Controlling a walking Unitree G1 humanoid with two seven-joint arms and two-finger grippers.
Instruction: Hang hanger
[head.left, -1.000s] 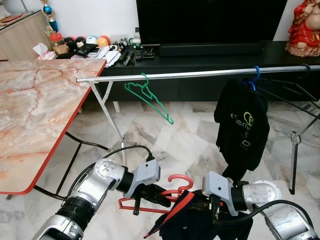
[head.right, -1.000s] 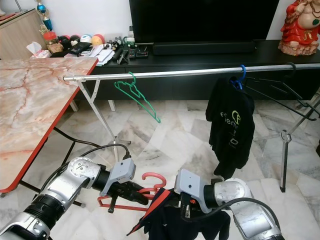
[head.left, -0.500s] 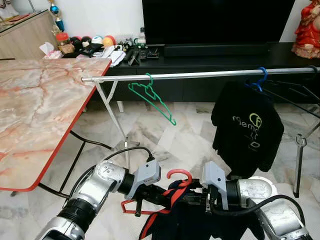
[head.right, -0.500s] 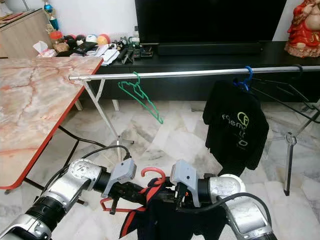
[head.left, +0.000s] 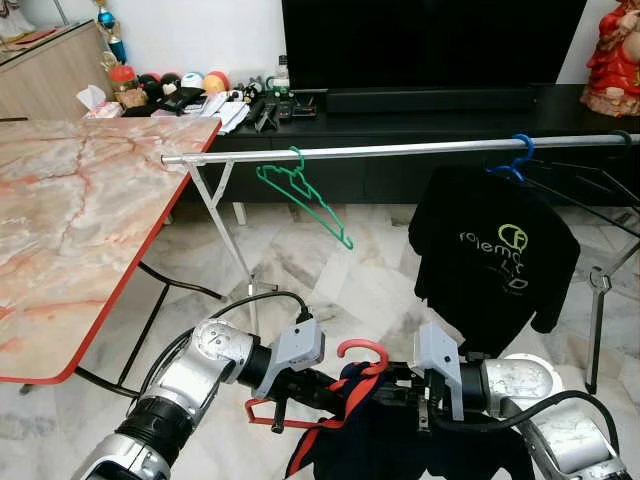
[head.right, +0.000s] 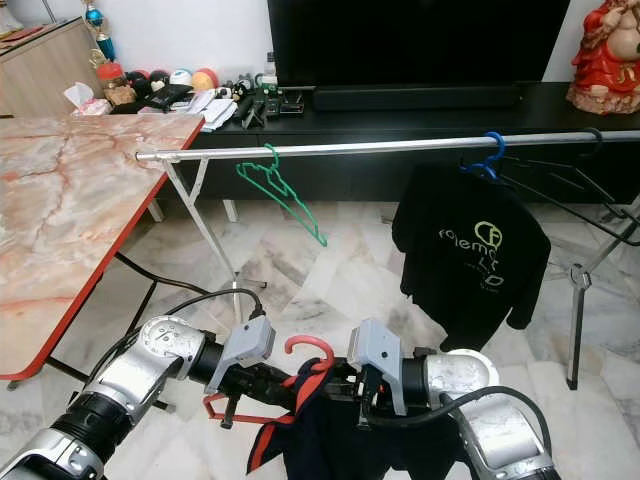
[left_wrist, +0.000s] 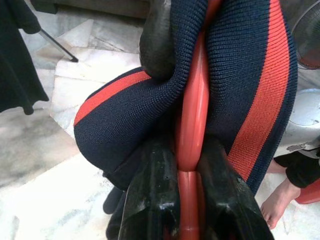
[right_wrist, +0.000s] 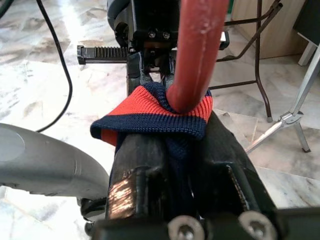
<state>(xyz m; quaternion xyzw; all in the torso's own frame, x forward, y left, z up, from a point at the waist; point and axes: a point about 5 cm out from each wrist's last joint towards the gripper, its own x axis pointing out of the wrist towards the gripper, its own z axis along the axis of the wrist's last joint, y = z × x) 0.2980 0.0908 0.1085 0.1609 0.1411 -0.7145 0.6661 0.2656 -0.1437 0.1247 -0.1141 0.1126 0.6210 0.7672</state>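
The hanger (head.left: 358, 352) was red, and the garment (left_wrist: 240, 75) on it was navy knit with red-orange bands. A green hanger (head.left: 303, 195) and a blue hanger (head.left: 514, 156) hung on the silver rail (head.left: 400, 150); the shirt (head.left: 495, 260) below the blue one was black with a yellow-green logo. The tabletop (head.left: 70, 220) was pinkish marble, veined, edged in red. The floor (head.left: 370, 260) was pale grey-veined marble.

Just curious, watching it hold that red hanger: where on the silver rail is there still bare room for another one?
The silver metal rail is bare between the empty green plastic hanger and the blue hanger carrying the black T-shirt. Beyond the blue one, thin dark hangers crowd the far right end.
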